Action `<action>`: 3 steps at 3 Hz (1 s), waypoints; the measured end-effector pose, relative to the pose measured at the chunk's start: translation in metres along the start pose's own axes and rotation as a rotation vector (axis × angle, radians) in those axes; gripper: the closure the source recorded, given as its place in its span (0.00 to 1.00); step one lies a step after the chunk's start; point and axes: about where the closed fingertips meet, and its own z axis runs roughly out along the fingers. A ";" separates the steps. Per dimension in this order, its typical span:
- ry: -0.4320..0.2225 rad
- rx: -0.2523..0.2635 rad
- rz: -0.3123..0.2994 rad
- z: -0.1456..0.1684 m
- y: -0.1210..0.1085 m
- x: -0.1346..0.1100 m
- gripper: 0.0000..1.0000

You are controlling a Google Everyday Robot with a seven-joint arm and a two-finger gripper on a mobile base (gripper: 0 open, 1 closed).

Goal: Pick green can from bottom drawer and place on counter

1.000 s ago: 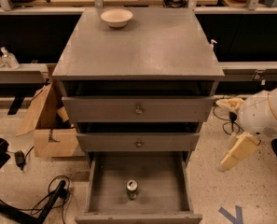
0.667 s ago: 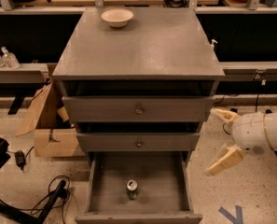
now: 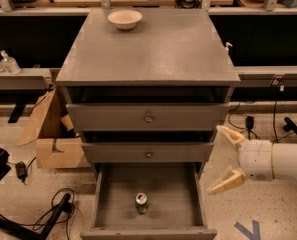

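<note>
At your far left a cardboard box (image 3: 52,134) sits on the floor beside the grey cabinet (image 3: 148,116), with dark cables (image 3: 50,216) lying in front of it. On the cabinet, the counter (image 3: 158,54) is flat and grey, and a cream bowl (image 3: 124,19) rests near its back edge, left of centre. Below the counter you see the two shallower drawers (image 3: 113,118) with round knobs, each pulled out a little. The bottom drawer (image 3: 170,196) is pulled out farthest. The green can (image 3: 141,202) stands upright on its grey floor, near the middle and slightly towards the front, touching none of the walls.

To the right of the cabinet, the gripper (image 3: 216,160) hangs outside the drawers, just beside the cabinet's right edge, about level with the middle drawer. Its two cream fingers (image 3: 229,135) are spread wide apart, point left and hold nothing. The gripper is well apart from the can. Its white arm (image 3: 283,161) runs off the right edge.
</note>
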 end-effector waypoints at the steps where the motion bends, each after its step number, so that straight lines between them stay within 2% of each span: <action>1: -0.031 -0.017 0.030 0.036 0.009 0.046 0.00; 2: -0.080 -0.039 0.015 0.106 0.025 0.131 0.00; 3: -0.113 -0.054 0.019 0.154 0.036 0.189 0.00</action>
